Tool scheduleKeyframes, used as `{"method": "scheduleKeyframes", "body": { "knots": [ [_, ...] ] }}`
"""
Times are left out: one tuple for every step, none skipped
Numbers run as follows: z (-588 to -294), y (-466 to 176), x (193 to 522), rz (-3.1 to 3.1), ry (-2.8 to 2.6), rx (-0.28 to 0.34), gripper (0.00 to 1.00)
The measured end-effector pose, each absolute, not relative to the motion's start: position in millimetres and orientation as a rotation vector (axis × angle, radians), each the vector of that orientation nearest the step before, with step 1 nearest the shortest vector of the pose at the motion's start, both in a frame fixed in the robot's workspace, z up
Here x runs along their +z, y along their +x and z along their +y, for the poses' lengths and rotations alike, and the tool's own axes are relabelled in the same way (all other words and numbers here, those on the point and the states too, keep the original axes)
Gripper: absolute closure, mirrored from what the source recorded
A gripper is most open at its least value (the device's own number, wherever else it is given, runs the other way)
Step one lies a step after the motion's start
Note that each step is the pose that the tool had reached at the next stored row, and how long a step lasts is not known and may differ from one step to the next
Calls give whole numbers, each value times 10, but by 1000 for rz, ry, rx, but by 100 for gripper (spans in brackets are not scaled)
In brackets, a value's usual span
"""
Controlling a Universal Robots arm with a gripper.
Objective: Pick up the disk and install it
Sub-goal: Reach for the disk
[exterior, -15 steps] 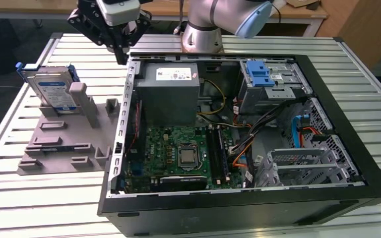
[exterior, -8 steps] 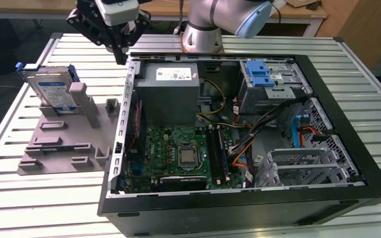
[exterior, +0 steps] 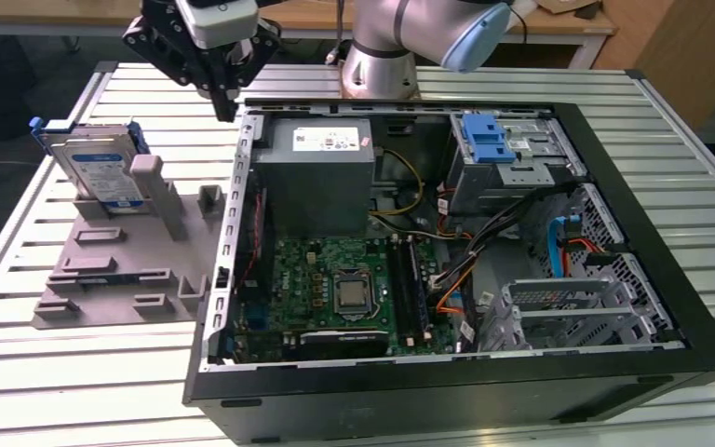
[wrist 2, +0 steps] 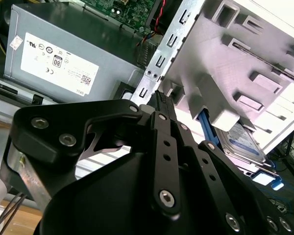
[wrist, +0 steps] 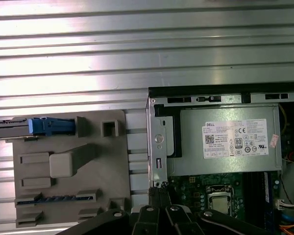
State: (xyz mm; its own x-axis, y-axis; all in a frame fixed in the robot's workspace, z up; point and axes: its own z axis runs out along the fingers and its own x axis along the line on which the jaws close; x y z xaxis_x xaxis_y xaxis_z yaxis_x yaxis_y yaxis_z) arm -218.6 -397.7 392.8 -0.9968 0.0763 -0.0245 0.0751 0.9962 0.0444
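Blue-framed and silver, your disk (exterior: 100,172) stands on edge in a slot of the grey holder (exterior: 109,251), on the slatted table (exterior: 85,391) beside the open computer case (exterior: 457,391). Your gripper (exterior: 223,98) hangs over the case wall nearest the holder, apart from the disk and carrying nothing. Its fingers seem pressed together, though the angle is poor. Inside the case sit a power supply (exterior: 314,177), a circuit board (exterior: 332,289) and a drive cage (exterior: 513,158).

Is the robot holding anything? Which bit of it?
Nothing. The end effector hangs empty over the edge of the computer case; the disk stands in the grey holder, apart from it.
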Motion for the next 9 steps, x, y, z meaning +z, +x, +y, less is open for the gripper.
{"method": "scheduleKeyframes", "body": {
  "knots": [
    [-3977, -2190, 3928, 3112, 118, 68, 89],
    [-3977, -2193, 3928, 3112, 118, 68, 89],
    [-3977, -2195, 3928, 3112, 118, 68, 89],
    [-3977, -2199, 3928, 3113, 118, 68, 89],
    [-3977, -2203, 3928, 3112, 118, 68, 89],
    [-3977, -2208, 3928, 3112, 118, 68, 89],
    [-3977, -2213, 3929, 3113, 118, 68, 89],
    [-3977, -2219, 3929, 3113, 118, 68, 89],
    [-3977, -2225, 3928, 3112, 118, 68, 89]
  ]
}}
